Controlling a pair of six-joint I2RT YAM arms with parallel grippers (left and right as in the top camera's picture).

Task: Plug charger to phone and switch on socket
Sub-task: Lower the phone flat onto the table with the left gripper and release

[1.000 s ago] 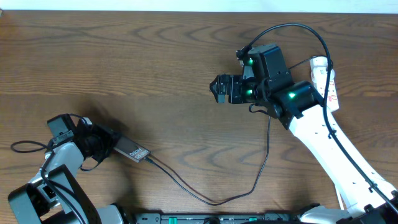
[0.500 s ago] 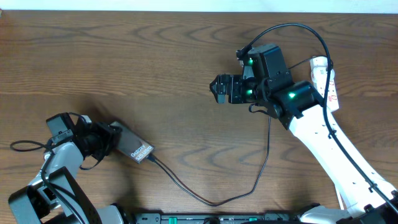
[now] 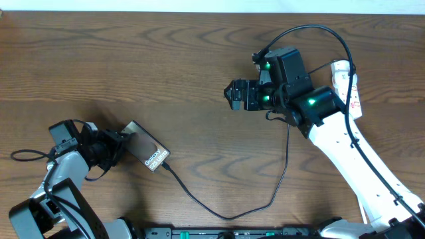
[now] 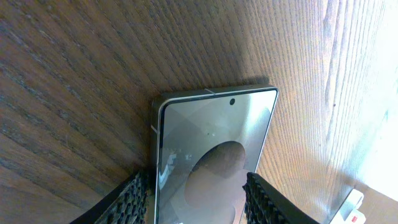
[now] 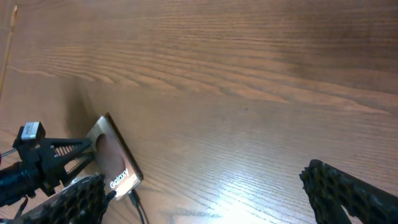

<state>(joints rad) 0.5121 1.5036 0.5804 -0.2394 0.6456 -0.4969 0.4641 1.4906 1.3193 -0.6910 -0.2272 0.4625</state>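
Note:
The phone (image 3: 149, 154) is a dark slab with white "Galaxy" lettering, at the front left of the table. My left gripper (image 3: 121, 147) is opening at its near end. In the left wrist view the phone (image 4: 211, 143) sits between the two jaws of the left gripper (image 4: 199, 202). The charger cable (image 3: 226, 215) runs from the phone's lettered end, loops along the front edge and rises toward my right arm. My right gripper (image 3: 232, 94) is open and empty, above mid-table. In the right wrist view it (image 5: 211, 199) looks toward the phone (image 5: 115, 158). The white socket (image 3: 350, 89) lies at the right, partly hidden by my right arm.
The wooden table (image 3: 133, 60) stretches bare across the back and middle. A thin black robot cable (image 3: 26, 157) loops at the far left beside my left arm. The right arm's white link (image 3: 345, 156) crosses the table's right side.
My left gripper has turned the phone from nearly edge-on to face up, so its lettering shows, and its plugged end has swung slightly right. The right arm has not moved.

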